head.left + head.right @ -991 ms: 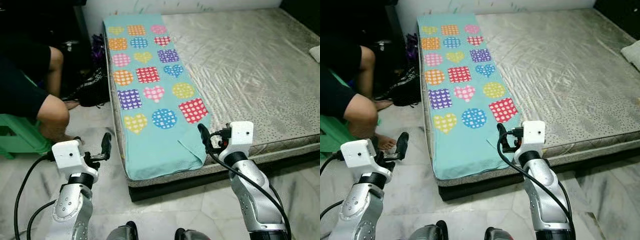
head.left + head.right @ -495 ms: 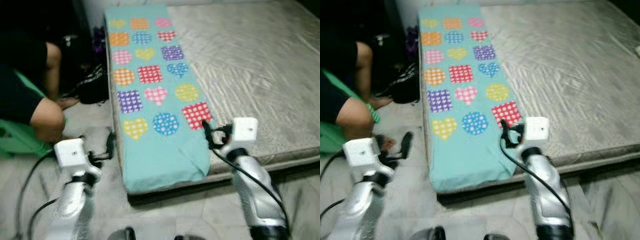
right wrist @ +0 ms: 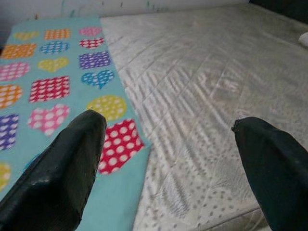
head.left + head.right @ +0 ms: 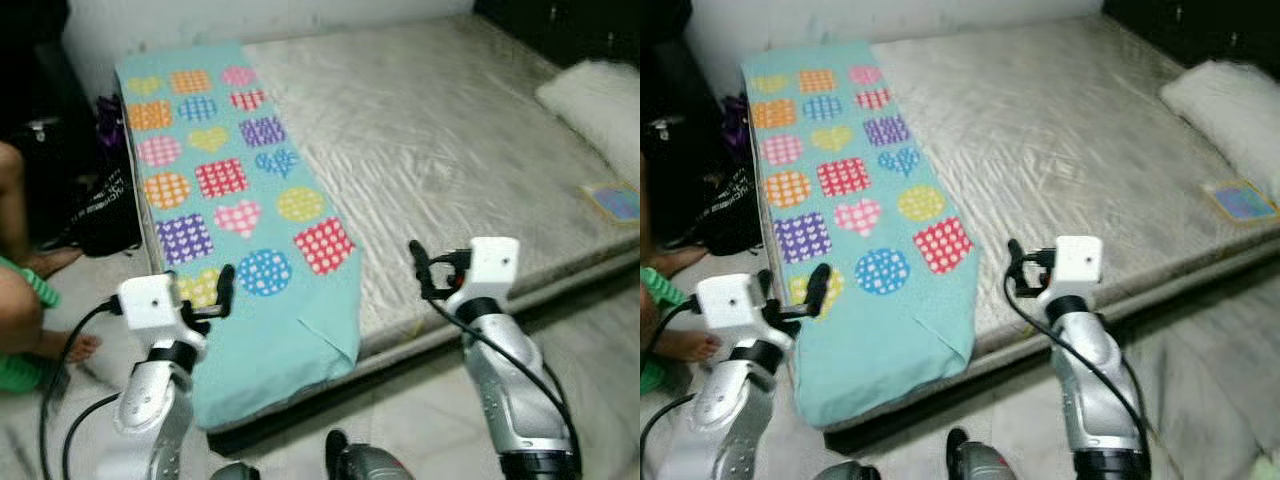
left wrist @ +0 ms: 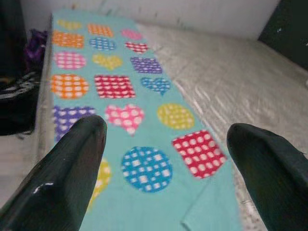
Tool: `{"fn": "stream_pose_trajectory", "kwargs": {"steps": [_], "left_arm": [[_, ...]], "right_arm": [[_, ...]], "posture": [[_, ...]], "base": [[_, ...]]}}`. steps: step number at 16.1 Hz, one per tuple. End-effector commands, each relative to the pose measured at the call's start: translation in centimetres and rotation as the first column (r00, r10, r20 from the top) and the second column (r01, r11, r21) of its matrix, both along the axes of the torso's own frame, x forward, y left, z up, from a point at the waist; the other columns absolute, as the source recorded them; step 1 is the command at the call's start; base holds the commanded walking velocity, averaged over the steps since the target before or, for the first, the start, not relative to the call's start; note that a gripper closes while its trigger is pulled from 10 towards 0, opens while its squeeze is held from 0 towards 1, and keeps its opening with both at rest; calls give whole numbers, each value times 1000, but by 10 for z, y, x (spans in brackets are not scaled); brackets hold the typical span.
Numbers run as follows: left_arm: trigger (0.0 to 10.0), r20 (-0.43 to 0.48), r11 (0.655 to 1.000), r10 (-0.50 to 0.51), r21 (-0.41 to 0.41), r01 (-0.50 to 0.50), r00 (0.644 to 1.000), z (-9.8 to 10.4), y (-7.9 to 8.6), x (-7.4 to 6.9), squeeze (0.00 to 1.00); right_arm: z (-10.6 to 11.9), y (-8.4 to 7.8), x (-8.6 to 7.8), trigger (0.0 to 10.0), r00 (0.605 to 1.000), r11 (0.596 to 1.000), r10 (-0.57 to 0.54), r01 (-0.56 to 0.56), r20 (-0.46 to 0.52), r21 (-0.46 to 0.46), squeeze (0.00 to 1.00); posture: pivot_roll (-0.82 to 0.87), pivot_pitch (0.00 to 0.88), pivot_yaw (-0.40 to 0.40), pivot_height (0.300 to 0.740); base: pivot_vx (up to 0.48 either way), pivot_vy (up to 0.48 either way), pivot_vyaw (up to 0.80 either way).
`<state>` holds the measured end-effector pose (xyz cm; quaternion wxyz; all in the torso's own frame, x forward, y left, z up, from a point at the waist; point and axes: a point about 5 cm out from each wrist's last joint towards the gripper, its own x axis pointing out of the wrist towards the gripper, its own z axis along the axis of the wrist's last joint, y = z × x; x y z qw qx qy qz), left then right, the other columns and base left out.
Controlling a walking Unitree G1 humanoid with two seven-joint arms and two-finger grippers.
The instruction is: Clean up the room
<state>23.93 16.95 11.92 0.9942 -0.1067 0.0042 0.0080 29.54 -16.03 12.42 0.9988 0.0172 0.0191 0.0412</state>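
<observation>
My left gripper [image 5: 163, 159] has its two black fingers [image 5: 72, 168] spread wide and holding nothing; it hovers over the near left corner of the bed, just above the turquoise blanket [image 4: 225, 200]. My right gripper [image 3: 168, 168] is likewise spread wide and empty, raised over the near edge of the bare grey mattress [image 4: 450, 150], just to the right of the blanket's near corner. The blanket, printed with dotted hearts, circles and squares in many colours, lies as a long folded strip along the left side of the mattress, with its near end hanging over the bed's edge. On the far right of the mattress lie a white pillow [image 4: 595, 105] and, nearer me, a small flat booklet [image 4: 612, 200] with a blue cover. A person's bare leg and foot [image 4: 50, 335] rest on the floor at far left, beside a dark bag [image 4: 105, 205]. I judge the step in hand to be approaching the bed to tidy what lies on it. To do it well I would keep both grippers open, steady my stance before reaching, stay clear of the person's foot, and close on a blanket corner or the booklet only once squarely over it. I can read no brand, label or writing anywhere; the booklet's cover is too small to make out.
</observation>
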Motion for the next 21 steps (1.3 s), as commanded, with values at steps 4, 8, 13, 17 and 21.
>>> {"fn": "stream_pose_trajectory", "kwargs": {"steps": [4, 8, 13, 17, 21], "left_arm": [[10000, -17, 1000, 21, 0, -21, 1000, -1, 1, -4, 0], [10000, -13, 1000, 26, -5, -26, 1000, -1, 1, -4, 0], [10000, -2, 1000, 6, -15, -6, 1000, 1, -2, -3, 0], [10000, -17, 1000, 9, -12, -9, 1000, -1, -2, -1, 0], [10000, -19, 1000, 5, -14, -5, 1000, -1, -3, 0, 0]], "right_arm": [[-3, -1, -2, 10000, 1000, 1000, -2, 2, -5, -2, 0], [-3, 2, -1, 10000, 1000, 999, 21, -22, -3, -40, 0], [-3, 4, 0, 10000, 1000, 998, 31, -30, 2, -56, 0], [-5, 3, 1, 10000, 1000, 998, 27, -27, -6, -60, 0], [-5, 3, 2, 10000, 1000, 998, 27, -28, -7, -60, 0]], "posture": [[-130, 176, -19, 740], [-132, 178, -20, 740], [-131, 177, -21, 740], [-132, 177, -20, 740], [-131, 175, -20, 740]], "base": [[0, 0, 0], [0, 0, 0], [0, 0, 655], [0, 0, 0], [0, 0, 0]]}}
